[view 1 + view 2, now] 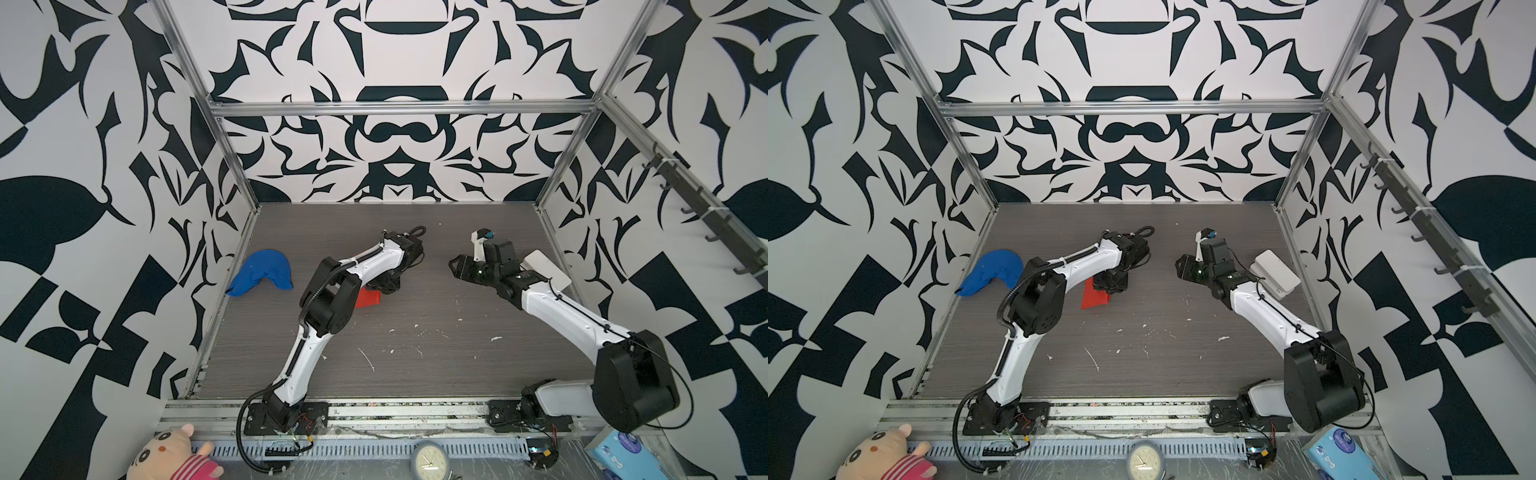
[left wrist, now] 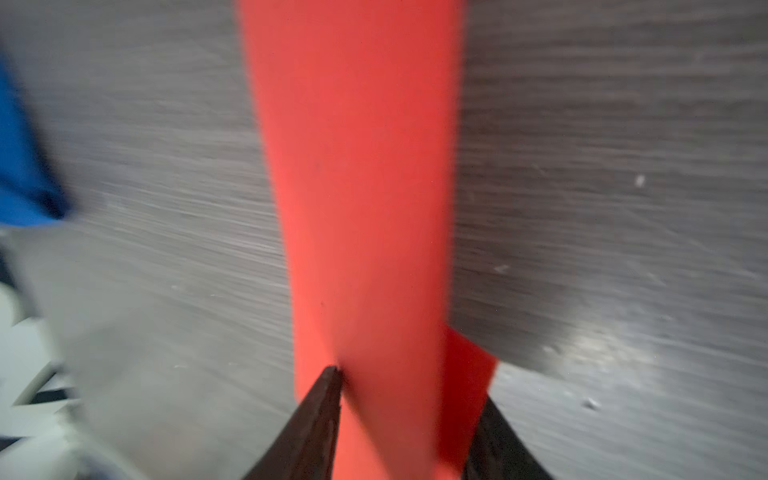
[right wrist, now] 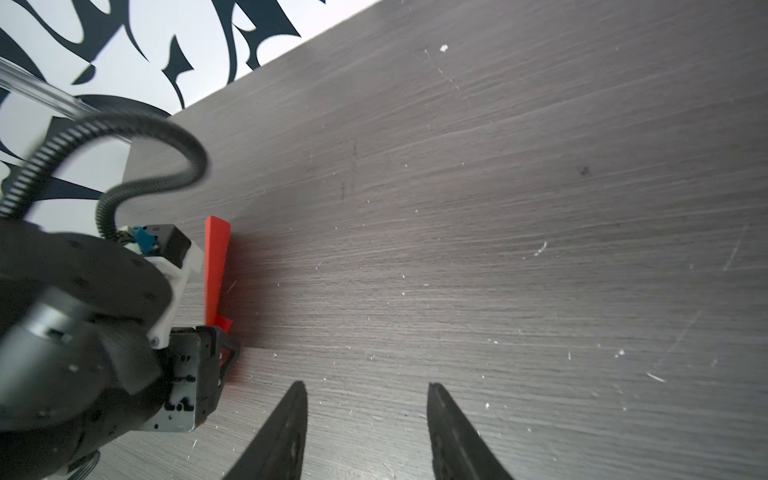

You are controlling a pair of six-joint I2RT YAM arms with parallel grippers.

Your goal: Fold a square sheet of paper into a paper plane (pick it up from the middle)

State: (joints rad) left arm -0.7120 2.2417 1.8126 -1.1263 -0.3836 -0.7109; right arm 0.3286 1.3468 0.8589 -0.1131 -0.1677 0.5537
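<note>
The square sheet of paper now shows as a partly folded red sheet, lying on the dark wood table left of centre. In the left wrist view the paper runs as a long blurred strip away from the jaws. My left gripper is over its near end, open, with its jaws apart on either side of the paper. My right gripper hovers open and empty right of centre, apart from the paper.
A blue cloth lump lies at the table's left edge. A white box sits behind the right arm by the right wall. A plush toy, a clock and a tissue pack lie in front of the arm bases.
</note>
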